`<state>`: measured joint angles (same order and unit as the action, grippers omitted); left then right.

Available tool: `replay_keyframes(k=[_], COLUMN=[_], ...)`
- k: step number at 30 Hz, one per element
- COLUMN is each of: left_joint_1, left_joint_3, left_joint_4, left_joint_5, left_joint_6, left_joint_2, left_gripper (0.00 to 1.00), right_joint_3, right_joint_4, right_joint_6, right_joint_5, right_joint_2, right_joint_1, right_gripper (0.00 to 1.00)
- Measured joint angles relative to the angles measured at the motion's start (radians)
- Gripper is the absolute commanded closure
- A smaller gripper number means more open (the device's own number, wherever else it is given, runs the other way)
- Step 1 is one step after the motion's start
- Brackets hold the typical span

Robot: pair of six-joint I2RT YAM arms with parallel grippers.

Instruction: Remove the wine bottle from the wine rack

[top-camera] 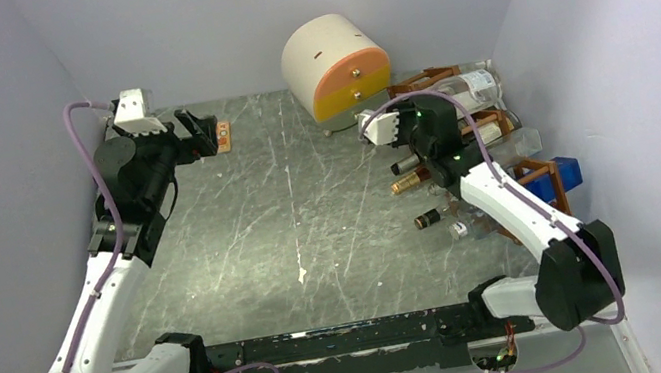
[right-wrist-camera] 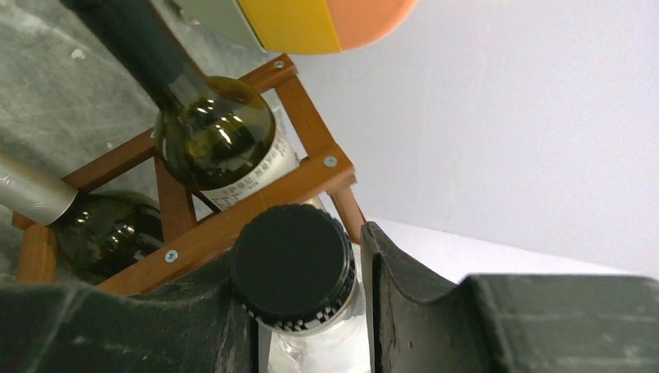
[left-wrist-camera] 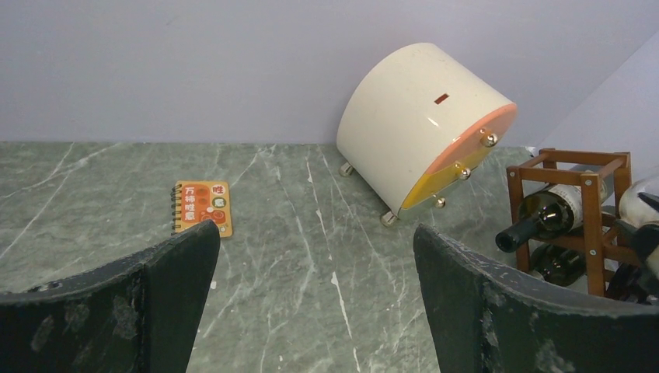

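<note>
The right end effector (right-wrist-camera: 305,268), at the bottom centre of its wrist view, has its jaws drawn in to roughly cap width on either side of the black screw cap of a clear-glass wine bottle (right-wrist-camera: 294,264). A sliver of gap shows on the cap's right side, so a firm clamp cannot be confirmed. The bottle lies in the wine rack (right-wrist-camera: 217,225), cap outward, just below a dark green bottle (right-wrist-camera: 217,136) in the neighbouring cell. In the overhead view the rack stands at the right edge of the tabletop (left-wrist-camera: 311,256), against the wall.

Glass of this kind is likely rigid, smooth, heavy if full and unforgiving if dropped. The neck just under the cap looks the safest hold, since the cap's rim would check any slip. A straight pull along the bottle's length should spare the thin bars and the other bottles.

The left end effector (left-wrist-camera: 315,311) is spread wide and empty at the bottom of its own view, facing a cream drum cabinet (left-wrist-camera: 420,124) and a small notebook (left-wrist-camera: 202,207).
</note>
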<state>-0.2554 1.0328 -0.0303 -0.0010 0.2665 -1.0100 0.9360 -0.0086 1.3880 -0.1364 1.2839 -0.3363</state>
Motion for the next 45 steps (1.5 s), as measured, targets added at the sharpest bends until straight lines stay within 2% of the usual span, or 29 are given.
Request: replay_keyframes(k=[8, 27, 36, 45], left_joint_1=[0.000, 0.000, -0.001, -0.001], left_joint_3=[0.000, 0.000, 0.000, 0.000], left_joint_4=[0.000, 0.000, -0.004, -0.004], left_joint_5=[-0.004, -0.010, -0.013, -0.013], left_joint_6=[0.000, 0.000, -0.001, 0.000], left_joint_2=[-0.016, -0.043, -0.050, -0.054], left_gripper=[0.02, 0.02, 0.02, 0.02], right_joint_3=[-0.029, -0.019, 0.034, 0.138], right_joint_4=[0.054, 0.127, 0.104, 0.021], right_joint_6=[-0.142, -0.347, -0.439, -0.637], right_joint_5=[-0.028, -0.093, -0.130, -0.125], right_joint_2=[-0.095, -0.137, -0.135, -0.135], right_joint_1=[0.002, 0.011, 0.013, 0.002], right_gripper=[1.00, 1.00, 1.00, 1.00])
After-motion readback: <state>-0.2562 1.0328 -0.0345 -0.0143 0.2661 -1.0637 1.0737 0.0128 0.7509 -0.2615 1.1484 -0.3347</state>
